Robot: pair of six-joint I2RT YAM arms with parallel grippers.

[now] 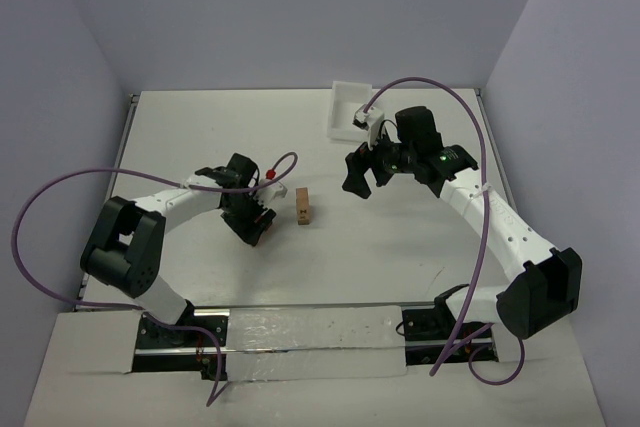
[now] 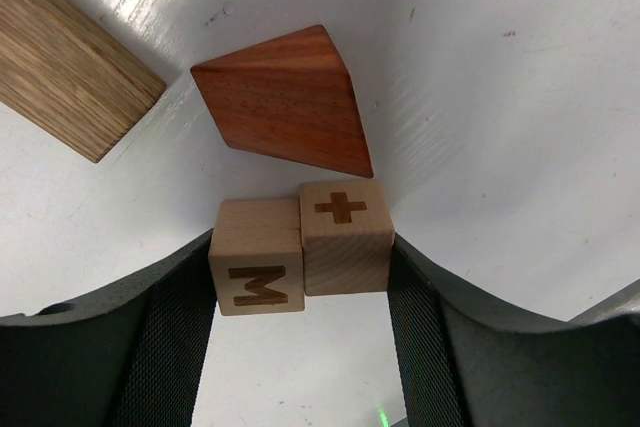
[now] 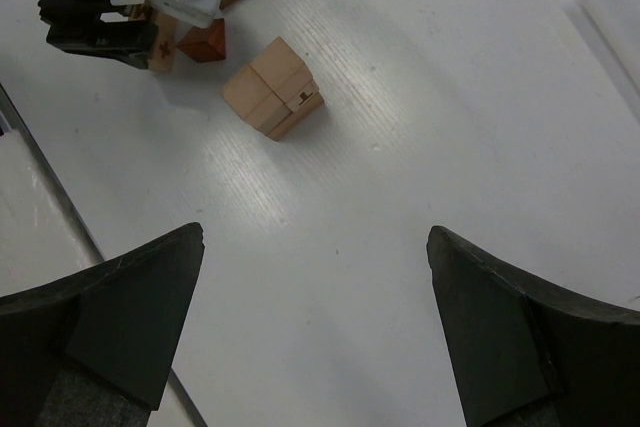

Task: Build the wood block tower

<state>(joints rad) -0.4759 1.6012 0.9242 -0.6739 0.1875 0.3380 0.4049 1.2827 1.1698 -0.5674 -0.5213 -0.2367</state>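
Where the left jaws clamp, two tan cubes [image 2: 298, 247] abreast; right jaws spread wide.

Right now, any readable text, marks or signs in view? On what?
"M": on the left cube of the two between the left hand's fingers.
"+": on the right cube beside it.
Dark mark on the tan blocks, right wrist view: too small to read.
No other text.
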